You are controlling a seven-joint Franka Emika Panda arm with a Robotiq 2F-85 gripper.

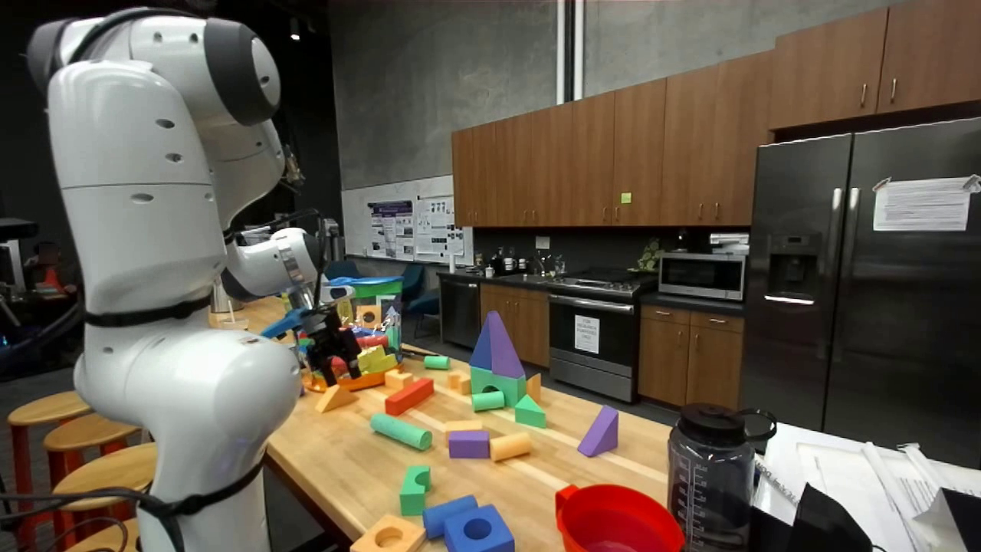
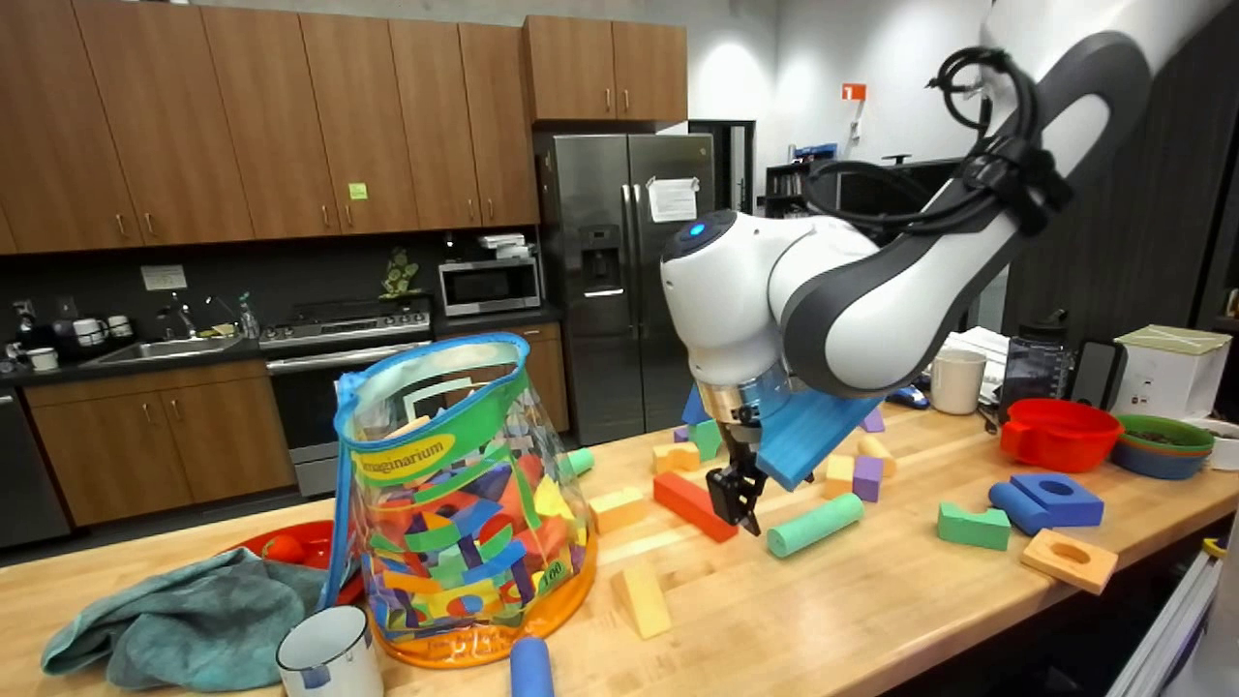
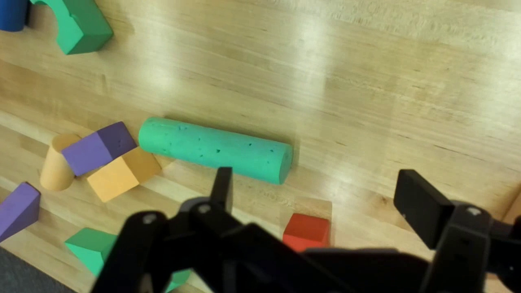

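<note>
My gripper [image 3: 315, 175] stands open above the wooden table, its two black fingers wide apart with nothing held between them. A red block [image 3: 306, 232] lies below the gap in the wrist view, partly hidden by the gripper body. Beyond the left finger rests a long green cylinder [image 3: 215, 150], lying on its side. Near its far end sit a purple block [image 3: 99, 148], a yellow-orange block [image 3: 124, 175] and a tan cylinder [image 3: 58, 162]. In an exterior view the gripper [image 2: 770, 508] hovers between the red block [image 2: 692, 505] and the green cylinder [image 2: 815, 525].
A clear bag [image 2: 489, 411] full of blocks stands beside a teal towel [image 2: 208, 620] and a white mug [image 2: 329, 658]. Purple-and-blue triangles top a green arch [image 1: 498, 383]. A red bowl [image 1: 617, 521] and a dark bottle [image 1: 711, 483] occupy the table's opposite end.
</note>
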